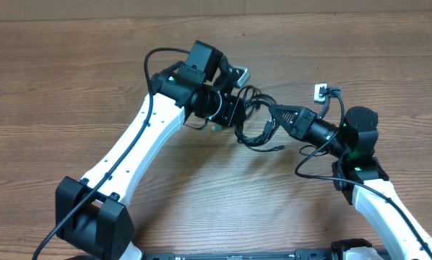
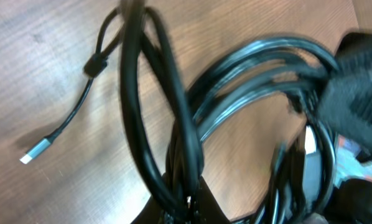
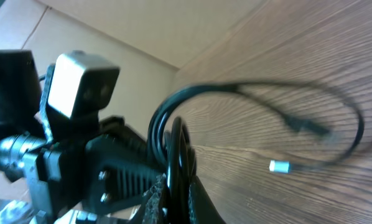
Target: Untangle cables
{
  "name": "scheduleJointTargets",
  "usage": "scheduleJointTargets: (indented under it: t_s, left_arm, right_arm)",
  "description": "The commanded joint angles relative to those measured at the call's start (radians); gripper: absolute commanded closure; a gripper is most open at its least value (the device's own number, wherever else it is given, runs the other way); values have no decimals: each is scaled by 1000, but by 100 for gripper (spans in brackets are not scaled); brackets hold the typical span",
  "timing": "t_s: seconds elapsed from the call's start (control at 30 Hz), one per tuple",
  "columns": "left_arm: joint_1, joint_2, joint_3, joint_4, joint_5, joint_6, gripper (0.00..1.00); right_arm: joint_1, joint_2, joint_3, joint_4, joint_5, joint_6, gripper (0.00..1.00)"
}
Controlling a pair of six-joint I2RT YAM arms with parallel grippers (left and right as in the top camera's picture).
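Left gripper (image 1: 235, 110) is clamped on the thin black cables (image 1: 253, 134), with several loops pinched between its fingers. Facing it, the right gripper (image 1: 276, 114) is closed on the same bundle, the two heads close together mid-way across the brown wood-grain table (image 1: 71, 65). Cables look knotted into overlapping loops, and one loose strand with a silvery-white plug tip (image 2: 34, 152) hangs above the wood.

Glossy black rubbery cables (image 2: 186, 134) over a matt, grained wooden table (image 1: 57, 72).
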Motion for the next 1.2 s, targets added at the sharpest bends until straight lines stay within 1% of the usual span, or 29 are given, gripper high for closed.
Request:
scheduleJointTargets:
  t_s: [0.0, 0.03, 0.07, 0.13, 0.2, 0.33, 0.5, 0.63, 0.77, 0.9, 0.93, 0.97, 1.0, 1.1, 1.17]
  left_arm:
    - [-7, -25, 18, 152, -10, -99, 96]
    - [-7, -25, 18, 174, -10, -120, 96]
    - [-8, -25, 18, 224, -10, -168, 96]
    - [-11, -25, 18, 259, -10, -204, 96]
    - [-17, -25, 18, 286, -10, -232, 96]
    - [-31, -24, 16, 275, -11, -231, 96]
    - [-45, -24, 16, 267, -2, -231, 96]
    - [-55, -24, 16, 240, -3, -222, 96]
    - [-44, -24, 16, 180, -24, -143, 96]
    - [7, -24, 16, 154, -45, -145, 96]
    - [20, -24, 16, 151, -45, -145, 96]
    - [36, -24, 16, 143, -45, -149, 96]
    - [47, -24, 16, 135, -45, -156, 96]
    - [77, -24, 16, 99, -49, -172, 96]
    - [96, -24, 16, 65, -60, -172, 96]
  right_arm:
    - [16, 5, 11, -5, -204, 18, 96]
    - [16, 5, 11, -5, -205, 32, 96]
    - [19, 5, 11, -3, -205, 60, 96]
    - [33, 5, 11, 7, -205, 60, 96]
    - [70, 5, 11, 55, -204, 60, 96]
    - [120, 5, 11, 155, -203, 80, 96]
    - [134, 5, 11, 232, -173, 113, 96]
    - [134, 5, 11, 237, -113, 112, 96]
    - [134, 5, 11, 235, -106, 95, 96]
    - [134, 5, 11, 142, -60, 81, 96]
    - [134, 5, 11, 120, -45, 81, 93]
    - [134, 5, 11, 87, -10, 81, 84]
    - [134, 5, 11, 75, 4, 81, 81]
    - [134, 5, 11, 20, 85, 81, 78]
    - [134, 5, 11, -56, 160, 81, 69]
